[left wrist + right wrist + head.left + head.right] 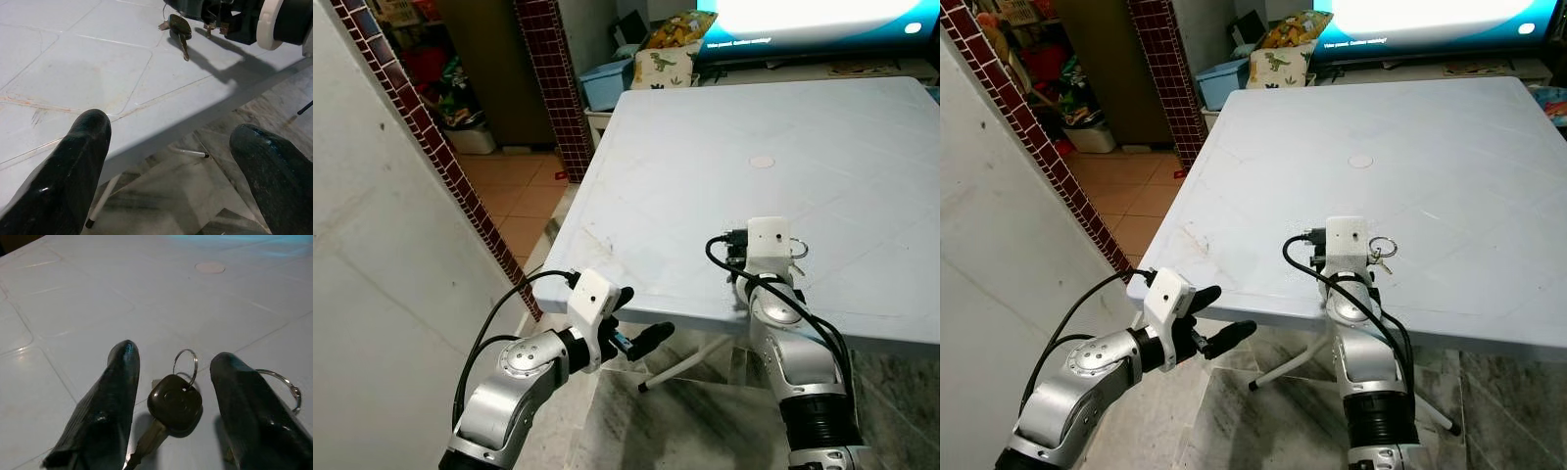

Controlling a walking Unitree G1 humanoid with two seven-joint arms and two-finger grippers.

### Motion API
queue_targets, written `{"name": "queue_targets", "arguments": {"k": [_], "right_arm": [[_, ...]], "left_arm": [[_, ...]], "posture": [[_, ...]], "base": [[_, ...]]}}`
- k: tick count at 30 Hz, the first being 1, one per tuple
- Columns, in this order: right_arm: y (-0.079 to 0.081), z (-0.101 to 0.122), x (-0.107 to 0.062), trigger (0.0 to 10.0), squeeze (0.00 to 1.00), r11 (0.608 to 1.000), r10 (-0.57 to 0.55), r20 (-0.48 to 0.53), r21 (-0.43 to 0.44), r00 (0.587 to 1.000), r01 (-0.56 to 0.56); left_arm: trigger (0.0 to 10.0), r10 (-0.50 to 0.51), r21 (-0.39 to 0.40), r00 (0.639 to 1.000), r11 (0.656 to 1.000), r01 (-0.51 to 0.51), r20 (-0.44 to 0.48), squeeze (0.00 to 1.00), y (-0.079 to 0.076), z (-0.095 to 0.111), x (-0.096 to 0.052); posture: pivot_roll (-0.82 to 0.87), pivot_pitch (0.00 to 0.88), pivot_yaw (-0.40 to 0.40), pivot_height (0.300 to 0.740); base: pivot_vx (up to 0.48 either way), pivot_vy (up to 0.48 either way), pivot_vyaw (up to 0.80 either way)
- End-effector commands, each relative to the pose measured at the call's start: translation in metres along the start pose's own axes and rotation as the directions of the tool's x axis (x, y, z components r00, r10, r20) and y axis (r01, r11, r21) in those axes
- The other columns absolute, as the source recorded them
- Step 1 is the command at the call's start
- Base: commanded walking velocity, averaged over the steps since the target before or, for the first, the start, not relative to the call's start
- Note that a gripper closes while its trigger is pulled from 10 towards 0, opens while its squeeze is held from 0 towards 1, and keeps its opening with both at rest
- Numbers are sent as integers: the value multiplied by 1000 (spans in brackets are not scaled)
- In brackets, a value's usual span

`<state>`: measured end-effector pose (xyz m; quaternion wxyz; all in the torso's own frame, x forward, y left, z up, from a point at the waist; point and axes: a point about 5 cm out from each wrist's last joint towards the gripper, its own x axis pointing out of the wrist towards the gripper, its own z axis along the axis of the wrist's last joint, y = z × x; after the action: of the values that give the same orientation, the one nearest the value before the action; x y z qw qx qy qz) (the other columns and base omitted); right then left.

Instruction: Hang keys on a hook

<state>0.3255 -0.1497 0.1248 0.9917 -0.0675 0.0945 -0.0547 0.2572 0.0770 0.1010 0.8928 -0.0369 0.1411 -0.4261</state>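
Near the front edge of the table, head views: the right gripper rests over the keys, whose ring shows just beside its white wrist block; the placement suggests a pickup is being set up, since no hook is visible yet. Off the table's front-left corner, the left gripper hangs just above tabletop height, fingers spread, apparently idle and kept clear of the working arm. Left wrist view: both left fingers stand wide apart with nothing between them; the keys lie flat on the table beyond, beneath the right arm. Right wrist view: the right gripper is released, its fingers straddling the dark key head, which lies on the table between them; a key ring lies just outside one finger.
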Motion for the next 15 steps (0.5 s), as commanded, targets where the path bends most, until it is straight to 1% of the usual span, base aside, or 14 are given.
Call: {"name": "queue_targets", "arguments": {"k": [1,4,6,8,10,11,12,13,14,15], "right_arm": [[8,-1,-3,10000,1000,1000,19,-11,10,1000,-19],[12,-4,-4,10000,1000,998,38,-34,41,999,-36],[17,-4,-4,10000,953,997,57,-39,48,998,-55],[17,-4,-3,10000,953,997,58,-40,48,998,-56],[16,-5,-3,10000,914,997,56,-48,57,997,-53],[16,-5,-3,10000,914,997,56,-48,57,997,-53],[16,-5,-3,10000,635,997,56,-53,64,997,-53],[16,-5,-3,10000,635,997,56,-53,64,997,-53],[15,-6,-3,10000,604,996,53,-62,70,997,-49],[14,-7,-3,10000,482,997,47,-66,70,997,-42]], "left_arm": [[10000,5,14,1000,1000,-5,-10,0,2,0,0],[10000,2,15,1000,1000,-2,-10,0,2,0,0],[10000,2,18,1000,1000,-2,-9,0,2,0,1],[10000,2,19,1000,1000,-2,-9,0,2,0,1],[10000,2,20,1000,1000,-1,-10,0,2,0,1],[10000,2,20,1000,1000,-1,-10,0,2,0,1],[10000,2,20,1000,1000,-2,-11,0,2,0,1],[10000,2,20,1000,1000,-2,-11,0,2,0,1],[10000,1,21,1000,1000,-1,-12,0,2,0,1],[10000,0,21,1000,1000,0,-12,0,2,-1,1]], "posture": [[-12,0,178,740],[-13,0,178,740],[-12,0,178,740],[-12,0,178,740],[-9,0,177,740],[-9,0,177,740],[-9,0,177,740],[-9,0,177,740],[-9,0,177,740],[-9,0,177,740]], "base": [[0,0,0],[0,0,0],[0,0,0],[0,0,0],[0,0,0],[0,0,0],[0,0,0],[0,0,0],[0,0,0],[0,0,0]]}}
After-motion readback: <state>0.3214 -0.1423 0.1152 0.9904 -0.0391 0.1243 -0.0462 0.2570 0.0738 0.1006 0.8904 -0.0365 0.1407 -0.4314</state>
